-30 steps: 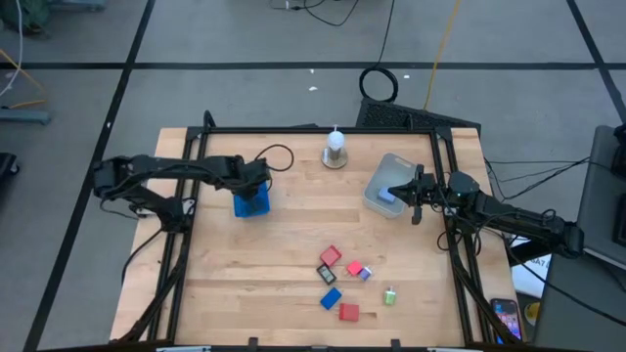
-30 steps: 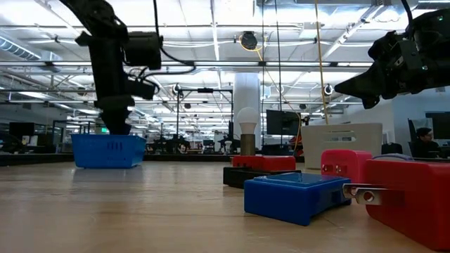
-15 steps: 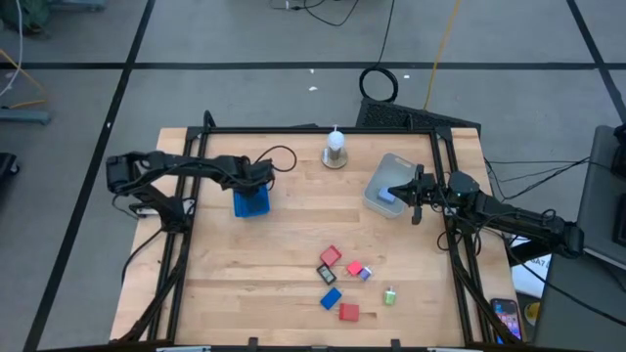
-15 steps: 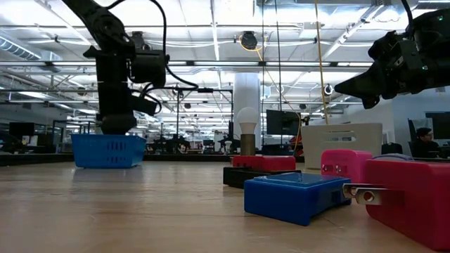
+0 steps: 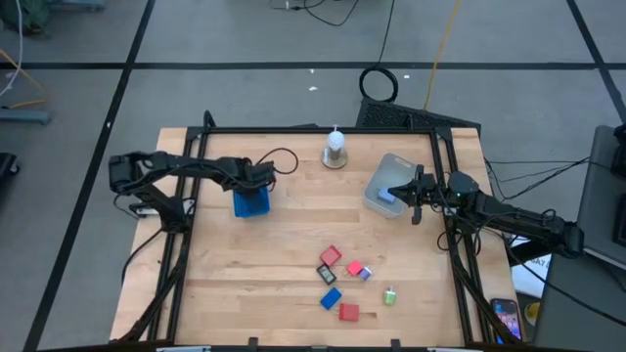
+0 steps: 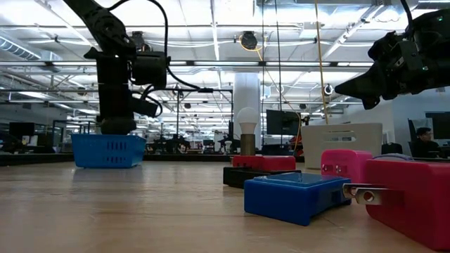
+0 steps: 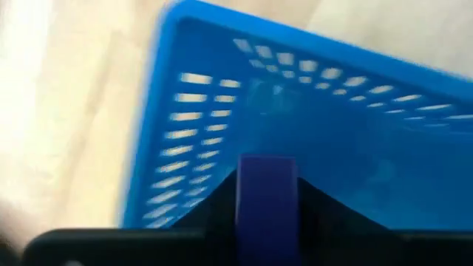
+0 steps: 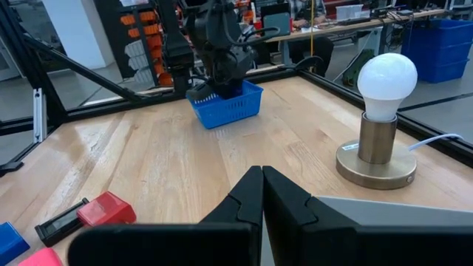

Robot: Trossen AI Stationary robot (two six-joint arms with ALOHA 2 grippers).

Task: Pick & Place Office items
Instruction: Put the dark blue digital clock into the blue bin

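Several small office items lie on the table's near middle: red pieces, a black one, a blue one and a green one. A pale blue piece lies in the grey tub. My left gripper hangs over the blue basket, slightly open around a dark blue piece. My right gripper is shut and hovers at the tub's right side. My left gripper is opening around the dark blue piece between its two fingers, coming from above and pointing down into the basket. The piece is lifted clear above the basket's floor. The fingers hide its lower part.
A light bulb on a round brass base stands at the far edge between basket and tub. Black frame rails run along the table's left and right sides. Bare wood lies between the basket and the item cluster.
My left arm has shifted its pose over the blue basket: its elbow moved toward the table and the wrist camera block sank and turned a little. Its gripper stayed over the basket. My right arm kept still.
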